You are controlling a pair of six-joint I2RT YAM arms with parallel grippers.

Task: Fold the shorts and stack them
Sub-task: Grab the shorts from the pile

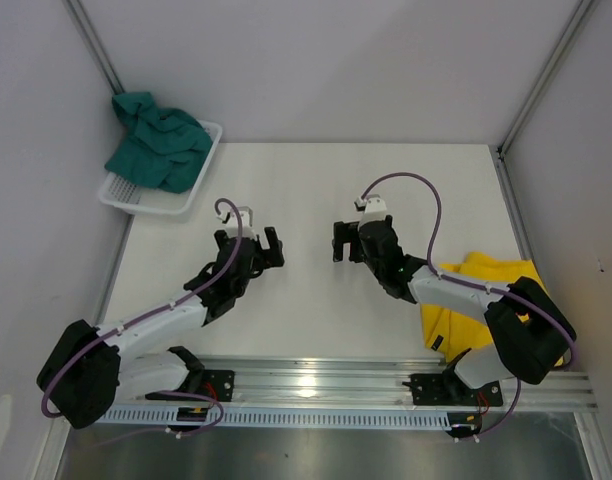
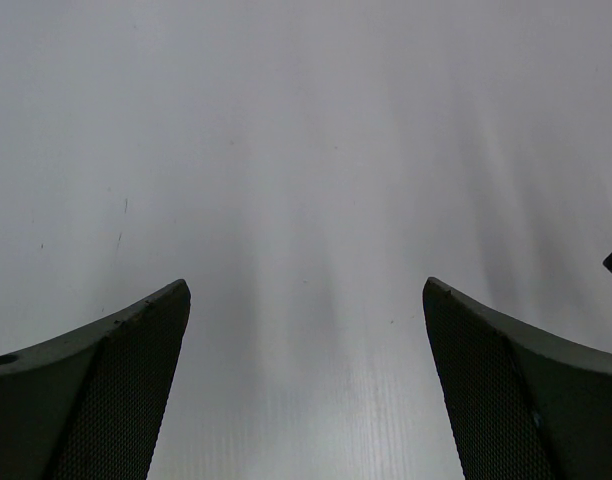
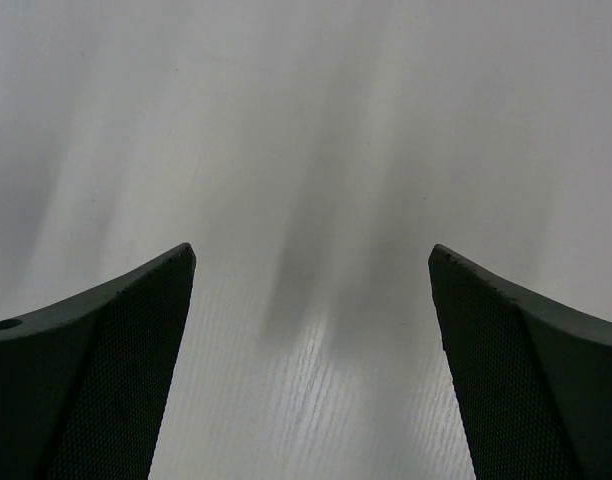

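Green shorts (image 1: 158, 142): heaped in the basket; no logo or lettering readable.
Yellow shorts (image 1: 486, 275): partly under the right arm (image 1: 441, 288); no print readable.
Basket (image 1: 146, 205): no label readable.
Rail (image 1: 316, 375): no numbers or signs readable.
Table (image 2: 306, 150): wrist views show no writing.
Overall: no text can be read.

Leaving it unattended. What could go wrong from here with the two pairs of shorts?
1. The green shorts lie bunched in the basket, draped over its rim; lifting them could drag the basket along.
2. The yellow shorts sit crumpled at the near right, partly under the right arm: an awkward reach, possibly snagging.
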